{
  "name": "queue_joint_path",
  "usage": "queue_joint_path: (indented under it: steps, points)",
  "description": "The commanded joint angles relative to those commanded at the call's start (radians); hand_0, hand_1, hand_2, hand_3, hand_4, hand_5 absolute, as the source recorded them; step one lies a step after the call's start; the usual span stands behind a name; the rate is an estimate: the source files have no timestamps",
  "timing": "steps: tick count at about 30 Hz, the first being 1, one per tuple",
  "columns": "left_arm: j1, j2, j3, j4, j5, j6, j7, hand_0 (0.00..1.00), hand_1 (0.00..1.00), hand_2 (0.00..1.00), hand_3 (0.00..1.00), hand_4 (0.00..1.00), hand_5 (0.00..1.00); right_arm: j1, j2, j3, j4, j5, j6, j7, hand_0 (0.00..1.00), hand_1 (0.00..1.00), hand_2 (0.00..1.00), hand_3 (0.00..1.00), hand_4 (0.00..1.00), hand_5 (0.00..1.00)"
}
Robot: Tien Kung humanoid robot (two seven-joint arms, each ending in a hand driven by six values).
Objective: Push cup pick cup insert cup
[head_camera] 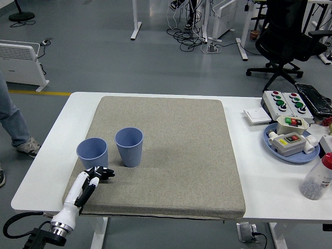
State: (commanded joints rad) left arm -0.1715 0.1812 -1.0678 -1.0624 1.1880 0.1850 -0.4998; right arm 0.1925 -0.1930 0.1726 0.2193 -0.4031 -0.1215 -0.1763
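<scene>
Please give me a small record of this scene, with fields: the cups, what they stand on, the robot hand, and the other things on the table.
cups: two blue cups, both upright and empty; left cup, right cup, close together but apart
surface: grey mat on the white table
left robot hand: low on the mat, just in front of the left cup, holding nothing
right robot hand: not in view
other things: blue tray with button boxes, at the right
</scene>
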Motion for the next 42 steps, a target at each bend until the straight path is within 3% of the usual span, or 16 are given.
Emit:
queue_joint_path:
  steps: [9,26,42]
  points:
    - [-0.05,0.015,0.014,0.051,-0.015,-0.005,-0.001,0.664,0.671,0.613,0.555,0.532,0.998,-0.005,0.003,0.004,0.001,-0.006,0.001,-0.002,0.729,0.667,0.703,0.597,0.163,0.39]
    - [-0.149,0.013,0.035,0.17,-0.064,-0.028,-0.009,0.658,0.677,0.616,0.561,0.526,0.998,-0.021,0.005,0.015,0.002,-0.027,0.004,-0.01,0.729,0.667,0.704,0.598,0.162,0.389]
    - [-0.271,0.023,0.085,0.281,-0.13,-0.047,-0.01,0.645,0.674,0.615,0.562,0.524,0.998,-0.017,0.007,0.014,0.003,-0.027,0.006,-0.009,0.728,0.667,0.705,0.598,0.162,0.387]
